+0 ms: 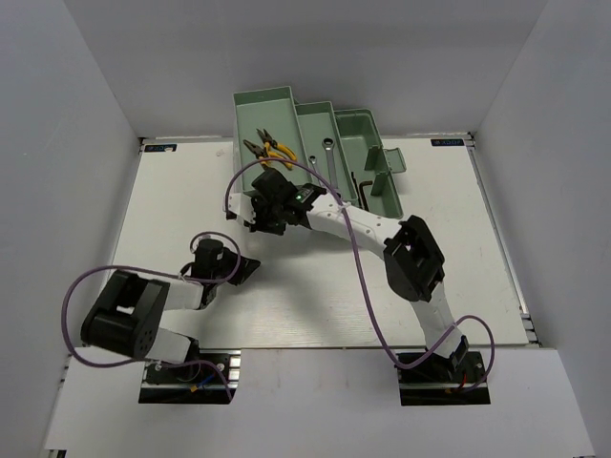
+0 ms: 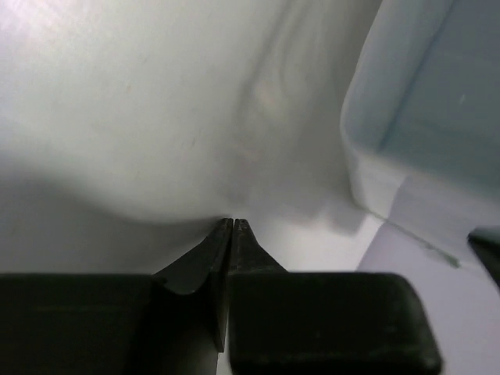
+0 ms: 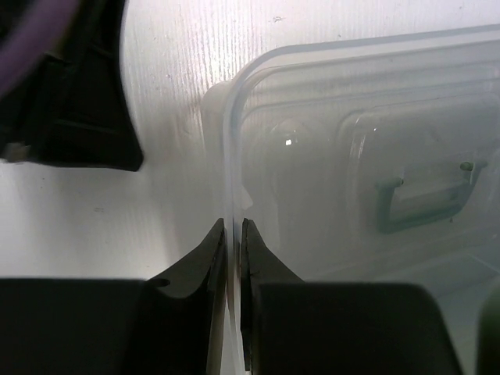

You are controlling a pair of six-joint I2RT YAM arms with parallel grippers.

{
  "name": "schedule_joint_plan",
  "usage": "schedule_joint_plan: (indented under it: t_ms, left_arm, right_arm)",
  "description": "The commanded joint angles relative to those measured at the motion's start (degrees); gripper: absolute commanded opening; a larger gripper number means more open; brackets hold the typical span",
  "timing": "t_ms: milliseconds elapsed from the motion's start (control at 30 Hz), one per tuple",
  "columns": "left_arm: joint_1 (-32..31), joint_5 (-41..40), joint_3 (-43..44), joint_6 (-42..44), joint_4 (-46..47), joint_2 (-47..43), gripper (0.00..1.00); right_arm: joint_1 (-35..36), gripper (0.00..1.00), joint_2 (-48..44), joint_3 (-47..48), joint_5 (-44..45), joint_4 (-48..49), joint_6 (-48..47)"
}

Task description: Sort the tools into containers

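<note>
The green toolbox (image 1: 355, 134) stands open at the far side of the bench (image 1: 458, 277), with pliers (image 1: 275, 150), a wrench (image 1: 327, 158) and a hex key (image 1: 368, 187) lying in its trays. My right fingers (image 3: 233, 228) are at its near left corner, pinched on the edge of its clear lid (image 3: 351, 156). My left fingers (image 2: 233, 225), nearer than the toolbox and to its left, are pressed together and hold nothing.

Overhead from the near edge, down over the whole table (image 1: 191, 191), wrist views close in — right one sharing the toolbox (image 1: 358, 129).
</note>
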Motion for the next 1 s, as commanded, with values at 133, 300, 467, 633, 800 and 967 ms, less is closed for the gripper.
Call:
schedule_joint_plan:
  t_ms: [133, 300, 467, 633, 800, 967]
  left_arm:
    - [3.26, -1.12, 2.68, -1.37, 17.20, 14.13, 0.00]
    - [5.28, 7.40, 7.24, -2.51, 38.23, 30.38, 0.00]
    - [5.81, 12.32, 8.66, -6.64, 56.48, 41.82, 0.00]
    - [6.95, 16.28, 10.24, -5.24, 63.94, 43.06, 0.01]
    - [8.10, 19.71, 11.65, -3.14, 62.66, 39.38, 0.11]
    - [9.15, 22.62, 15.59, 0.21, 55.28, 34.11, 0.13]
  right_arm:
    - [-0.38, 0.00, -12.05, 5.94, 0.09, 5.10, 3.10]
    - [-0.65, 0.00, -13.54, 4.88, -1.32, 3.78, 4.77]
    - [-1.08, 0.00, -15.03, 3.04, -3.42, 3.17, 5.74]
    - [-0.91, 0.00, -15.74, 1.37, -4.40, 2.64, 6.09]
    - [-0.73, 0.45, -16.00, -0.04, -4.31, 2.02, 5.83]
    - [-0.73, 0.65, -17.76, -2.06, -3.61, 2.11, 5.83]
